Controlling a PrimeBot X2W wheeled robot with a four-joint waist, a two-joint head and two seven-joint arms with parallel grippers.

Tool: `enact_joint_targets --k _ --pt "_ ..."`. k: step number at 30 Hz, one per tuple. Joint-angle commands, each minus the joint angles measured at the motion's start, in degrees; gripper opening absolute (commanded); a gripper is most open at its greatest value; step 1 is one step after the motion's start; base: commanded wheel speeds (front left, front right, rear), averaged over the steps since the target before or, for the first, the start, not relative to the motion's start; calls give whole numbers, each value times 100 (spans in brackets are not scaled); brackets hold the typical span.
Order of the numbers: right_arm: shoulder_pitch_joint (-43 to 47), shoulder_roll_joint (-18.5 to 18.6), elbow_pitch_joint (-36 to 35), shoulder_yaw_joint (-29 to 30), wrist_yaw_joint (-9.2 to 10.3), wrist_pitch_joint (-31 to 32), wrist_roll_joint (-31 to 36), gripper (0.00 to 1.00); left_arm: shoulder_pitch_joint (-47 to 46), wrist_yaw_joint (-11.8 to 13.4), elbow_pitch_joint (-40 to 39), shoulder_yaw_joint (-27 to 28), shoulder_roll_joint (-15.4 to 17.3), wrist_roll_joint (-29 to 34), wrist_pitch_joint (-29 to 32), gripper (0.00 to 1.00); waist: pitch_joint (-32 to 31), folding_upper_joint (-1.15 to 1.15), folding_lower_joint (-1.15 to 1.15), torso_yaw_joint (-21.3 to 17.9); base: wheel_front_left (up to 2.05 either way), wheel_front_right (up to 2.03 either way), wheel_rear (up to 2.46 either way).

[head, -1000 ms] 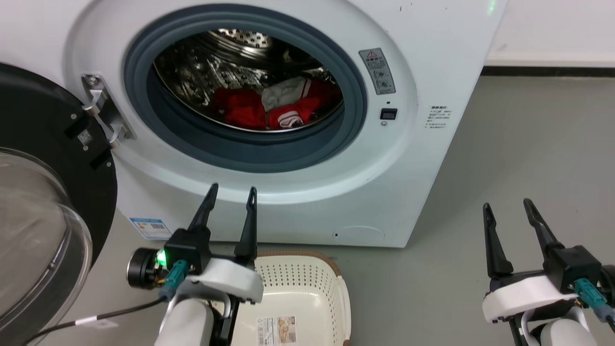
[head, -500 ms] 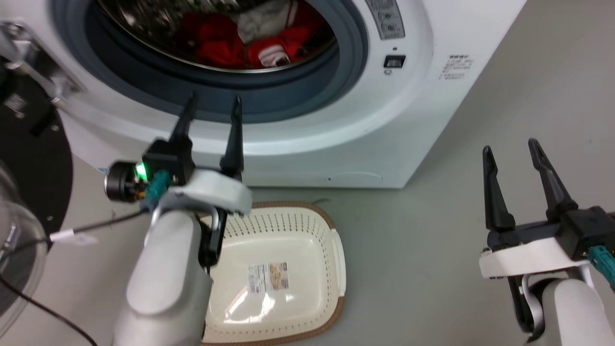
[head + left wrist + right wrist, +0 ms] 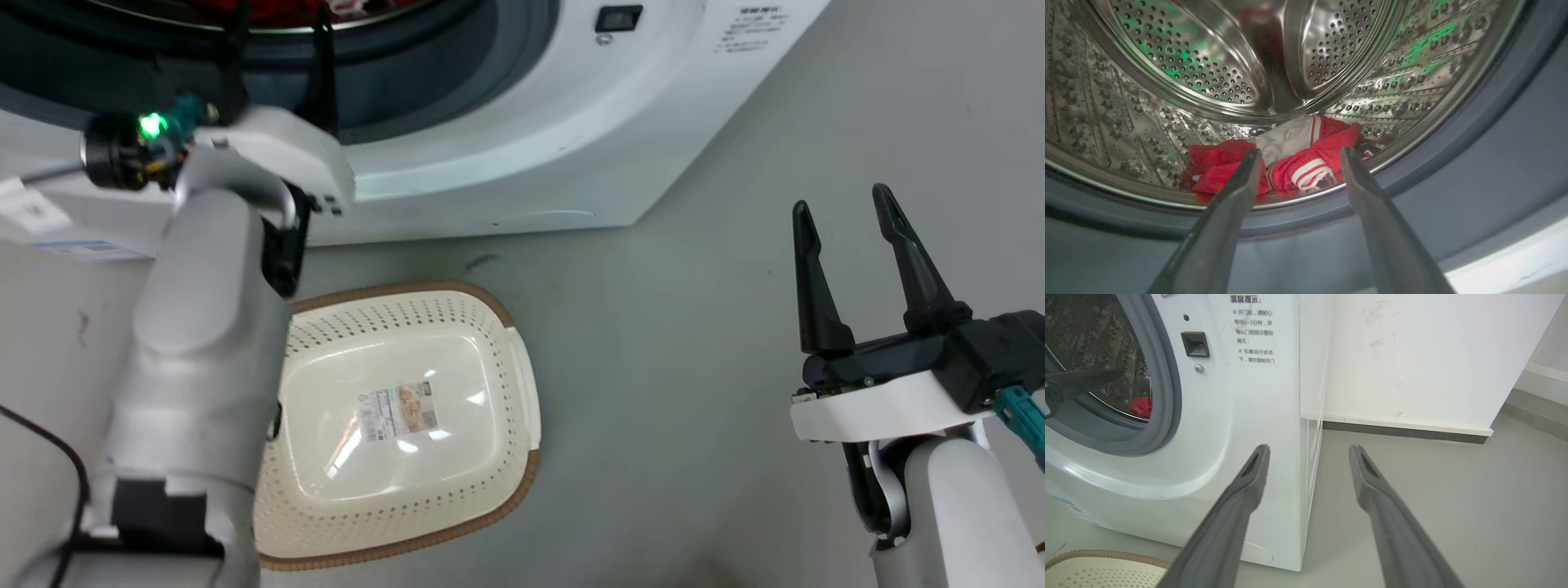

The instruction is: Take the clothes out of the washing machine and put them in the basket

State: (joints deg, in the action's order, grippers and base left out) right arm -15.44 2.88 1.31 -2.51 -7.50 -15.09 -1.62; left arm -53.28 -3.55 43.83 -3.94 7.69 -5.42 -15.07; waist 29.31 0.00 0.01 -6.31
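A: Clothes [image 3: 1290, 163], lie?

B: One low red heap on the bottom of the drum [image 3: 1208, 61], up against its front lip. The long axis runs across the opening, left to right in the left wrist view. A white panel sits at the top middle, and a white-striped cuff points out toward the door ring [image 3: 1453, 163].

A: Against the fingers?

B: Left gripper [image 3: 1300, 152] is spread wide and holds nothing. Its tips point into the mouth of the washing machine [image 3: 522, 147], level with the grey ring. The heap lies beyond and between them, with the striped cuff in the gap and the redder fold behind the left finger. Cannot tell if either tip touches cloth. Right gripper [image 3: 842, 197] is also parted and empty, over the floor [image 3: 694, 327] off the machine's right front corner, well apart from the clothes.

A: Basket [image 3: 408, 300]?

B: On the floor just before the machine's base, mouth up, with the paper label [image 3: 397, 411] showing in its base. It sits skewed to the machine's front. The left forearm covers its left edge.

A: Change from a second ago?

B: The head camera has dipped, so the opening now sits at the top edge and the basket shows nearly whole. The left fingers were then against the white front below the ring and have come up to it. The heap has the same shape. The right gripper's spread is unchanged.
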Motion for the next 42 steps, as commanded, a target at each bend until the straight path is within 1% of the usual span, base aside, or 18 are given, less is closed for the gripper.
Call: enact_joint_targets --k 1,5,9,14,20,28,32,35,36,37,38,40,42 --pt "-109 -1 -25 -33 3 -9 -68 100 -220 -38 186 -1 59 -24 24 100 203 0 -1 -174 0 0 0" --pt "-181 -1 -12 -164 3 -10 -188 100 -936 -99 794 -39 220 -10 190 100 419 0 -1 -334 0 0 0" --pt "-272 -3 10 -305 3 -10 -325 100 -1604 -173 1275 -81 360 -29 521 100 649 0 -1 -514 0 0 0" --pt "-403 -3 9 -491 2 -11 -507 100 -2360 -256 1796 -144 560 -77 1128 100 925 0 -1 -766 0 0 0" --pt "-520 -3 0 -677 3 -12 -701 100 -3030 -325 2336 -150 777 -214 2045 100 1189 0 -1 -1049 0 0 0" --pt "-580 -3 38 -856 3 -11 -913 100 -3614 -339 2747 -85 969 -406 3160 100 1355 0 -1 -1295 0 0 0" --pt "-616 -4 41 -949 3 -11 -1009 100 -3786 -293 2835 -105 1056 -434 3676 100 1407 0 -1 -1400 0 0 0" --pt "-631 -3 52 -995 3 -11 -1073 100 -3870 -209 2883 -91 1124 -480 4012 100 1425 0 -1 -1474 0 0 0" --pt "-632 -3 64 -1003 3 -11 -1103 100 -3884 -205 2897 -80 1131 -502 4124 84 1425 0 -1 -1491 0 0 0" --pt "-636 -3 66 -1000 3 -11 -1116 100 -3912 -204 2907 -74 1133 -532 4212 38 1432 0 -1 -1502 0 0 0" --pt "-644 -3 70 -996 3 -11 -1118 100 -3933 -188 2918 -59 1138 -557 4307 0 1437 0 -1 -1513 0 0 0" --pt "-656 -3 78 -988 3 -11 -1132 100 -3940 -147 2922 -47 1154 -605 4403 0 1437 0 -1 -1523 0 0 0" --pt "-669 -3 93 -983 3 -11 -1145 100 -3959 -109 2843 -93 1190 -555 4294 0 1432 0 -1 -1524 0 0 0"
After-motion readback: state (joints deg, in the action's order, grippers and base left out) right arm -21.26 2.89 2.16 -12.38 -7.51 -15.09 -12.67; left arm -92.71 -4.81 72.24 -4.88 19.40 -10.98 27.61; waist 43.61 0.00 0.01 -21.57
